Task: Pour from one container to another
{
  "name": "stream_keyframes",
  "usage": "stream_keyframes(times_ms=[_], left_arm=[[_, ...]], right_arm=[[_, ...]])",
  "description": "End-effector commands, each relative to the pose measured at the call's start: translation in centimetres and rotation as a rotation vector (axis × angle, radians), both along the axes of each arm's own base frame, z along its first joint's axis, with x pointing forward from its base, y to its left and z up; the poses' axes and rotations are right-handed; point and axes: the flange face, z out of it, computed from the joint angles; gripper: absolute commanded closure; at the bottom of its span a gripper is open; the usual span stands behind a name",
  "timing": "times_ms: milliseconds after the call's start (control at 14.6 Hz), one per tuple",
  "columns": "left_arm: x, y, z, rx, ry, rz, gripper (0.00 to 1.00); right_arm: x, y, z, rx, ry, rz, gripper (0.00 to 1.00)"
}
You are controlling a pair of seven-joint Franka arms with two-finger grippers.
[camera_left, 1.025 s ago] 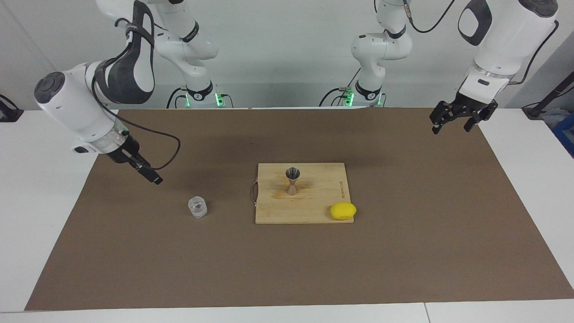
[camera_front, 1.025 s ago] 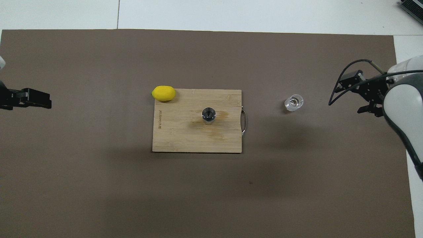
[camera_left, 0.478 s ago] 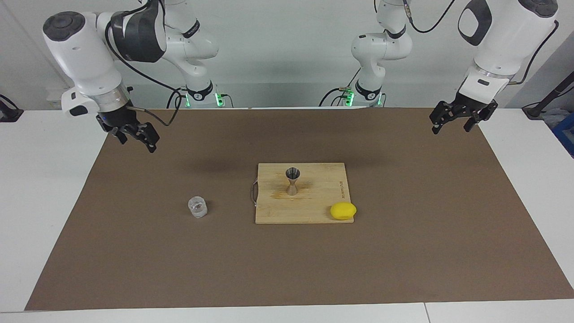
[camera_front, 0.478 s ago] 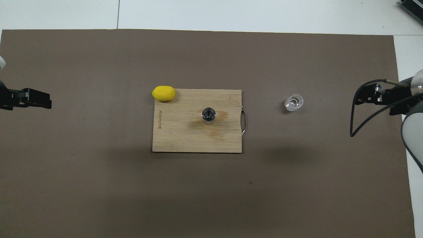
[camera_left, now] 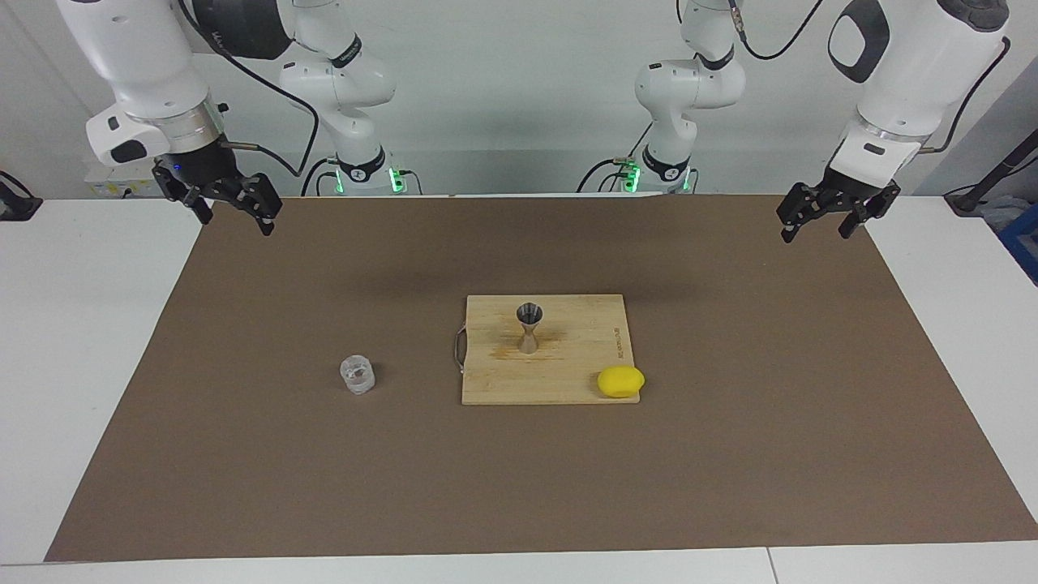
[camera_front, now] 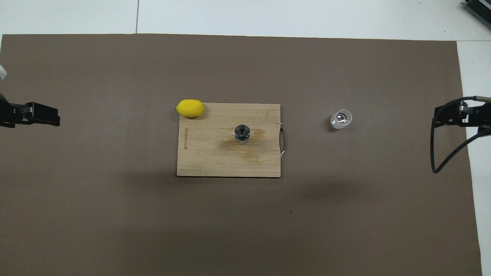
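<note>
The small clear faceted glass cup (camera_left: 357,375) stands upright on the brown mat, beside the board toward the right arm's end; it also shows in the overhead view (camera_front: 340,119). The silver hourglass jigger (camera_left: 529,327) stands upright in the middle of the wooden cutting board (camera_left: 568,373), and the overhead view shows the jigger (camera_front: 242,133) too. My right gripper (camera_left: 234,223) is open and empty, raised over the mat's corner at its own end, well apart from the cup. My left gripper (camera_left: 814,235) is open and empty, waiting over the mat's edge at its end.
A yellow lemon (camera_left: 620,380) lies at the board's corner farthest from the robots, toward the left arm's end. The board (camera_front: 215,157) has a metal handle (camera_front: 283,140) on the side facing the cup. The brown mat (camera_front: 115,214) covers most of the white table.
My right gripper has risen and drawn back from near the glass cup to the mat's corner at its own end. The cup, the jigger and the left arm have not moved.
</note>
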Motion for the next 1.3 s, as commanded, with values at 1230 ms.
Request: stream_keyframes(times_ms=[1230], left_arm=[[-0.3,0.0,0.1,0.022,0.001,0.017,0.00]], right_arm=[[-1.6,-0.8,1.5,0.043,0.045,0.061,0.00]])
